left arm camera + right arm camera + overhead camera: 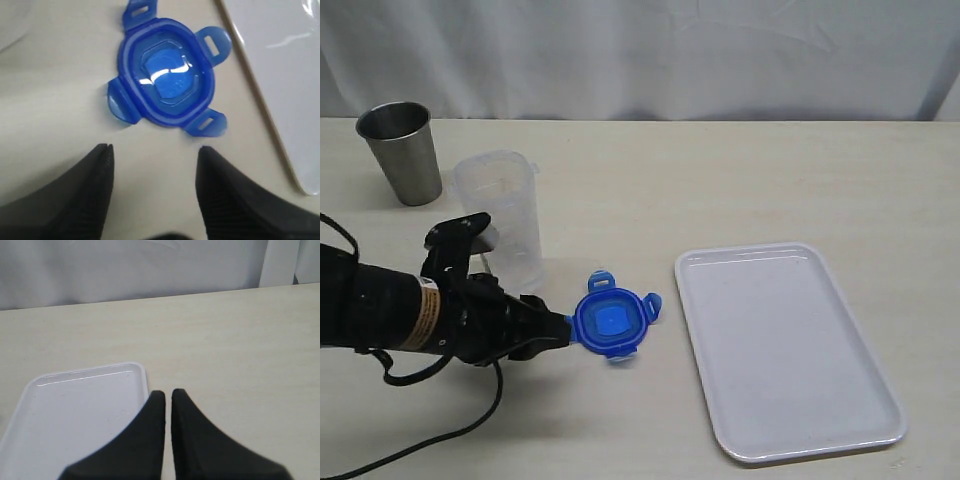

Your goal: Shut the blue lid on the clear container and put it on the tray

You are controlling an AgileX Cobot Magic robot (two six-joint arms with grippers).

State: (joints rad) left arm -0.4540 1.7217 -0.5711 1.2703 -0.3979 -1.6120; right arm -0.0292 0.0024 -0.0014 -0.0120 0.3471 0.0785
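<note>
Currently the table (740, 180) offers its widest bare stretch across the far middle and far right, between the white backdrop (640, 50) and the tray (785, 350). The tray lies at the near right, with its near-right corner close to the table's near edge. A narrow strip of bare surface separates the tray's left rim from the blue lid (610, 320), so the two lie near each other but apart.

The left side is more crowded. The clear container (503, 215) stands upright just beyond the left arm, and a grey metal cup (400, 150) stands farther left and farther back, apart from it.

The left gripper (154, 152) is low over the table to the left of the lid. Its jaws stand apart with nothing between them. In the left wrist view the fingertips (102, 160) stop just short of the lid.

The right gripper (167, 399) has its jaws together and empty, well above the table and away from the tray's far-right corner.

The lid lies flat on the table, off the container and off the tray. It is a translucent blue rounded square with four slotted tabs splayed outward and a raised ring around a recessed centre. The container is translucent, tapered and open at the top.
</note>
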